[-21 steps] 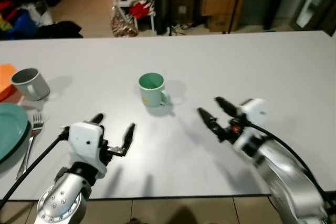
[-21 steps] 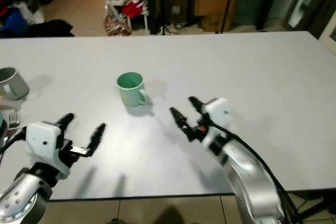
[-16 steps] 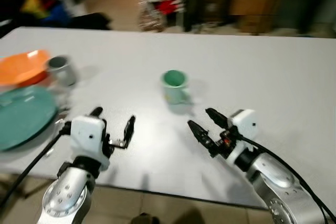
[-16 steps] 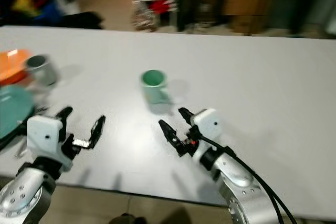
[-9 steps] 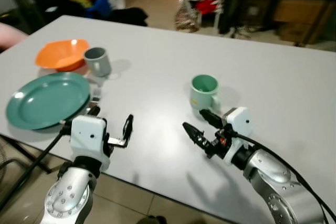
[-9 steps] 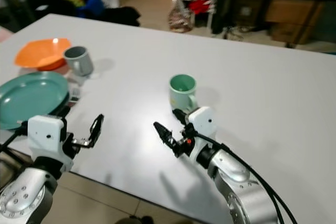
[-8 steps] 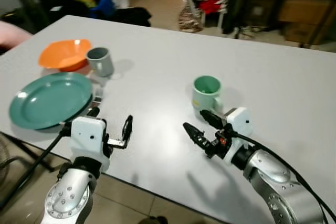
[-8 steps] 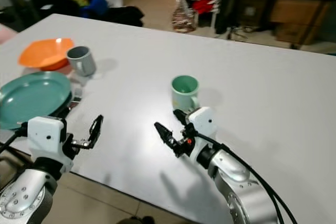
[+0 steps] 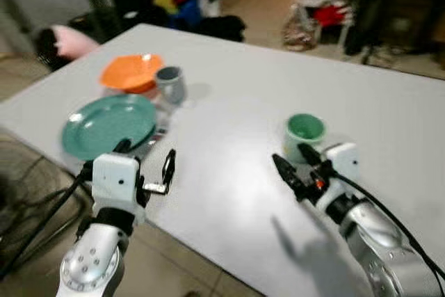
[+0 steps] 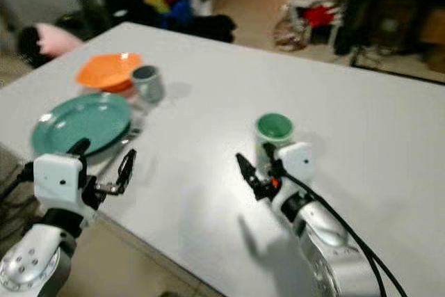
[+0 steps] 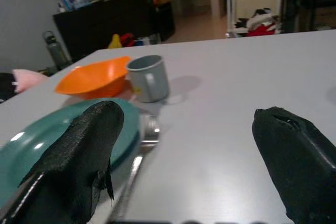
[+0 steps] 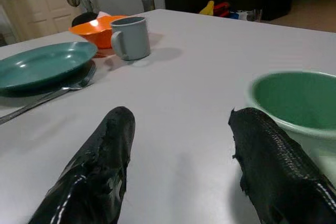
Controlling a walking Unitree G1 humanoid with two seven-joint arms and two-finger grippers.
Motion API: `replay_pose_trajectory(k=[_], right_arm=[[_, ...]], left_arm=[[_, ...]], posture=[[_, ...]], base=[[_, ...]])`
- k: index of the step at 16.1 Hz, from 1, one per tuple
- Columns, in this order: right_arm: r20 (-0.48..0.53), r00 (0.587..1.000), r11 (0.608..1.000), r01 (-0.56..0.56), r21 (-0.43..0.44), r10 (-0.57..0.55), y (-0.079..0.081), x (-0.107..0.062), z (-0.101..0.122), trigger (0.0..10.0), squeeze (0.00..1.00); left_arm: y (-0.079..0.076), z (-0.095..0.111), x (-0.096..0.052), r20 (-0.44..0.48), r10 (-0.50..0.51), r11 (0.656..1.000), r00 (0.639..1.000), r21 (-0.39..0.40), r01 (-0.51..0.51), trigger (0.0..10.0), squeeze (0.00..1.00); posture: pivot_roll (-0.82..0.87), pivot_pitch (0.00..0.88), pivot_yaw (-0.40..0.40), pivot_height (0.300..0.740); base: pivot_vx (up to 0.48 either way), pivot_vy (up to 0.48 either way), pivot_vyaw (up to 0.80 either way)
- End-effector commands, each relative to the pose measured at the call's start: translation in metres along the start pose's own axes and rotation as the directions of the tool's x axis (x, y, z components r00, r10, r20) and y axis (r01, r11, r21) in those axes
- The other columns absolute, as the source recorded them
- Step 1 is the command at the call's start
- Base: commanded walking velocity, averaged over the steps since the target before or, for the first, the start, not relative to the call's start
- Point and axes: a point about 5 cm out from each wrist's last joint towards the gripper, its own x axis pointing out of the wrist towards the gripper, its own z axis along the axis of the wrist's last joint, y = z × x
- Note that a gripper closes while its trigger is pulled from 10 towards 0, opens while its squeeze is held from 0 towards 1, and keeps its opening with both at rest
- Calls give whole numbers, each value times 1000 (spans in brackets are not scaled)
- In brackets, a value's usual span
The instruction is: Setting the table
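Beyond the white table [image 9: 229, 95] the room is dim, with dark furniture and heaps of coloured clothing on the floor. On the tabletop, toward the robot's left, lies a teal plate [image 9: 108, 125]; behind it sits an orange bowl [image 9: 131, 72], and just beside the bowl stands a grey mug [image 9: 171, 84]. A fork [image 12: 50, 95] lies along the plate's edge on the side toward the table's centre, its tines close to the rim. A green mug [image 10: 274, 130] stands apart, near the middle of the table.

Left gripper [image 9: 144, 165]: fingers spread, holding nothing, poised at the table's near edge just short of the plate and fork. Right gripper [image 10: 256, 166]: fingers likewise parted and empty, just in front of the green mug, with one finger [image 12: 270, 174] close beside its rim in the right wrist view.

Step in hand, as judged: turning left toward the place setting, with the green mug left standing on the table. Recommended procedure for any later grasp of the green mug: advance the right gripper until the mug wall sits between the fingers, close squarely on the body and not the lip, and lift upright. Avoid nudging the mug sideways, since the smooth tabletop would probably let it slide
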Motion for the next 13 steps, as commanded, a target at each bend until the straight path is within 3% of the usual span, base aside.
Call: replay_pose_trajectory(k=[1, 5, 13], right_arm=[[32, 999, 1000, -18, -6, 18, 8, 1, 5, 10000, 0], [31, 999, 1000, -11, -11, 11, 5, 2, 6, 10000, 0], [35, 999, 999, -34, -3, 35, 5, 10, 7, 10000, 0]], left_arm=[[4, -4, 2, -17, 5, 1000, 1000, 18, -5, 10000, 0], [3, -5, 3, -11, 13, 1000, 1000, -7, -13, 10000, 0], [6, -8, -6, -20, 42, 999, 999, 21, -42, 10000, 0]], posture=[[-109, 0, 96, 740], [-110, 0, 89, 740], [-91, 0, 74, 740]], base=[[0, 0, 800], [0, 0, 800], [0, 0, 800]])
